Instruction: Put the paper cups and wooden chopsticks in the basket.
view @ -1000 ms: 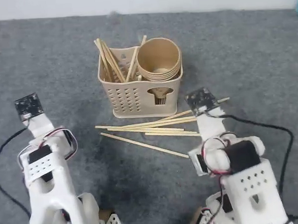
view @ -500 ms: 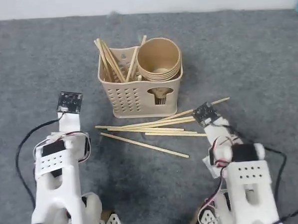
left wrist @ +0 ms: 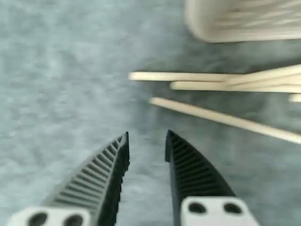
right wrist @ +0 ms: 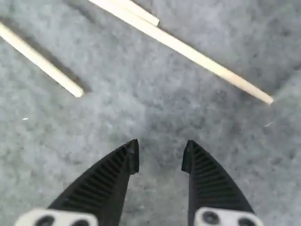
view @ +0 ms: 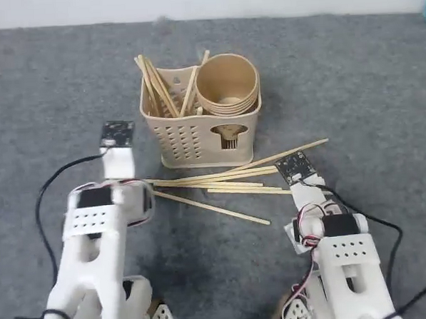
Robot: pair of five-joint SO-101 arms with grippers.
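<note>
High view: paper cups (view: 227,84) sit in the basket (view: 198,139), and loose wooden chopsticks (view: 221,184) lie on the surface at its near side. My left jaws and right jaws hang released by the stick ends. Next, I judge, pinch one.

Left arm (view: 95,237) sits at 7 o'clock in the high view, extended toward 12, wrist pitched down. Left gripper (left wrist: 146,136) has its jaws parted a little and is empty. Right arm (view: 339,256) sits at 5 o'clock, extended toward 11, wrist pitched down too. Right gripper (right wrist: 161,143) has its jaws parted and is empty. The arms are well apart, not touching.
</note>
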